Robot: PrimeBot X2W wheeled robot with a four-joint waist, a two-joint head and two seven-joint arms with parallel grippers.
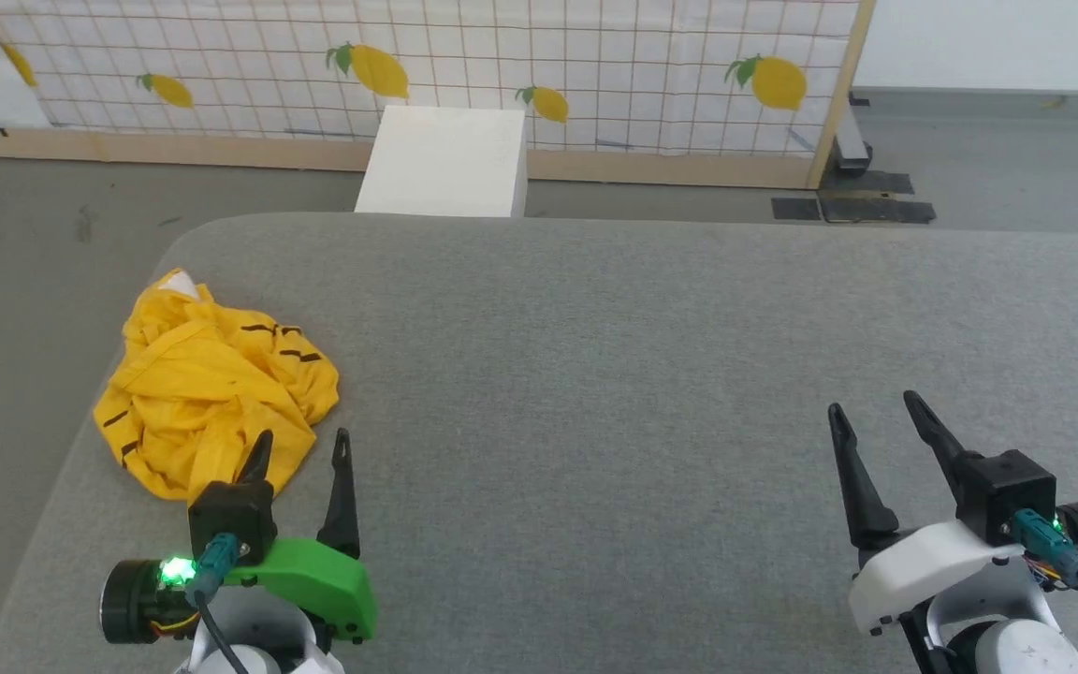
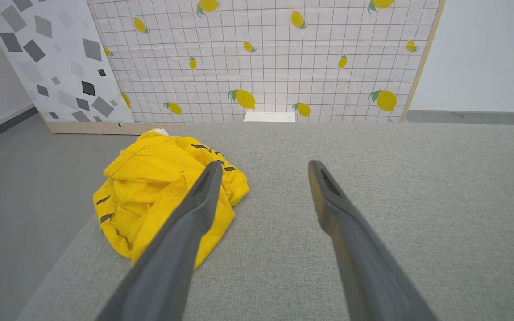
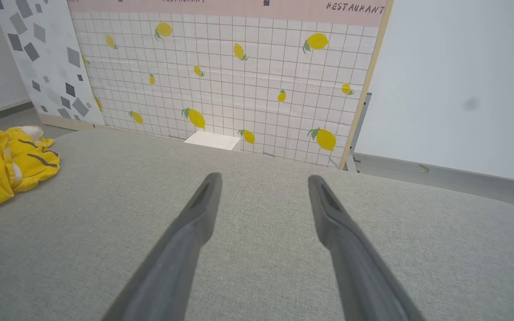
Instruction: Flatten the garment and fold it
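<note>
- Garment, a yellow top with dark stripes, lies crumpled in a heap near the far left corner of the grey table, just ahead of the left gripper. By my reading, nothing is flattened yet.
- The left gripper is released, with its fingers spread wide and holding nothing. One finger overlaps the heap's near edge, likely poised for a first grab, though I cannot tell whether it touches.
- The right gripper is likewise spread and empty. It hangs over bare table well apart from the cloth, probably idle until there is an edge to pull.
- The left wrist view shows the folds and a white scrap at the heap's far end more closely than the head view does. The right wrist view catches the heap at its left edge.
- Beyond the table stand a white box and a lemon-print screen. The right wrist view shows lettering along the screen's top, which the head view cuts off.
</note>
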